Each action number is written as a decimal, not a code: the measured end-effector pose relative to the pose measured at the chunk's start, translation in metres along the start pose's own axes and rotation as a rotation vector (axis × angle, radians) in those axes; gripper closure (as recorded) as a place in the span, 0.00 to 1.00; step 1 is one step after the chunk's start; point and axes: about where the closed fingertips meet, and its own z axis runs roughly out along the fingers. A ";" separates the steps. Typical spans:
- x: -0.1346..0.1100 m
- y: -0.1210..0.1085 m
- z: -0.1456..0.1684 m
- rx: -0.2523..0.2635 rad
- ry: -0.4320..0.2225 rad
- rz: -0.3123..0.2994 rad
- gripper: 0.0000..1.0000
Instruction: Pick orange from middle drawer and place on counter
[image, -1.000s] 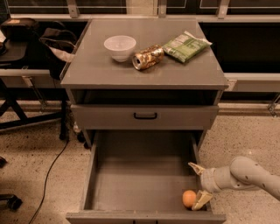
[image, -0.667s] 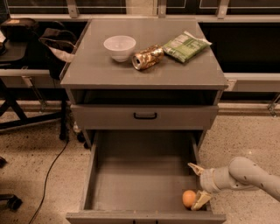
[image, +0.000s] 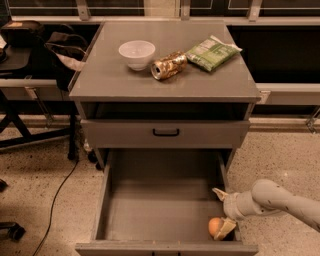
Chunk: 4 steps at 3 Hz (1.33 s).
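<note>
Only the gripper shifted since earlier, slightly down. Gripper (image: 220, 212), fingers apart, in middle drawer (image: 150, 210) front-right corner; orange (image: 214, 226) touching lower finger.

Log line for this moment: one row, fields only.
phase: reach | tool: open, inside middle drawer, front right corner, at orange | orange: on drawer floor, not lifted | counter: white bowl, gold can, green bag

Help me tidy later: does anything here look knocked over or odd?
The gold can lies on its side on the counter, beside the white bowl. The pincer is in the middle drawer, open, beside the orange.
</note>
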 end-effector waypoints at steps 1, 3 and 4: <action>0.000 0.000 0.000 -0.001 0.000 0.002 0.00; 0.000 0.000 0.000 -0.001 0.000 0.002 0.48; 0.000 0.000 0.000 -0.001 0.000 0.002 0.71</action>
